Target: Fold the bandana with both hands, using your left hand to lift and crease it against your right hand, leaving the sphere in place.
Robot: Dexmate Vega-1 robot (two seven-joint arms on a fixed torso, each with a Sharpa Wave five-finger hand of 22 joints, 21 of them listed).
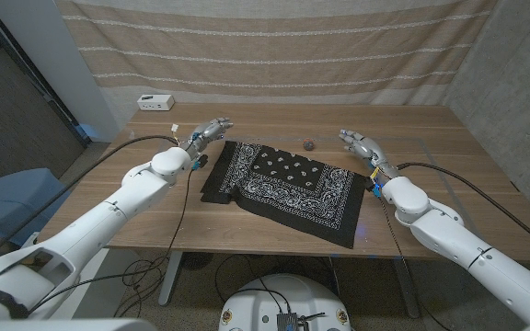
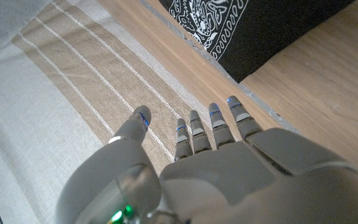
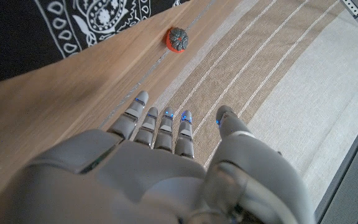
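A: How does the bandana (image 1: 288, 188) look?

B: Black cloth with a white paisley border and small white motifs in the middle. It lies spread on the wooden tabletop (image 1: 431, 138), between the two robot hands, with the near left corner turned over so a plain black flap shows.

A: And the hands themselves?

B: The left robot hand is just beyond the far left corner, holding nothing, its fingers (image 2: 194, 130) straight and a little apart. The right robot hand (image 1: 357, 142) is off the bandana's opposite far corner, also holding nothing, fingers (image 3: 160, 124) extended side by side with the thumb set apart.

A: The sphere?

B: The sphere (image 1: 309, 142) is small, reddish with a dark patterned top, and sits on bare wood just past the bandana's far edge, nearer the right robot hand than the left.

A: Surfaces?

B: Smooth pale wood grain; behind the tabletop hangs a coarse woven beige curtain (image 1: 274, 41) with thin white stripes. The hands are smooth grey metal and plastic.
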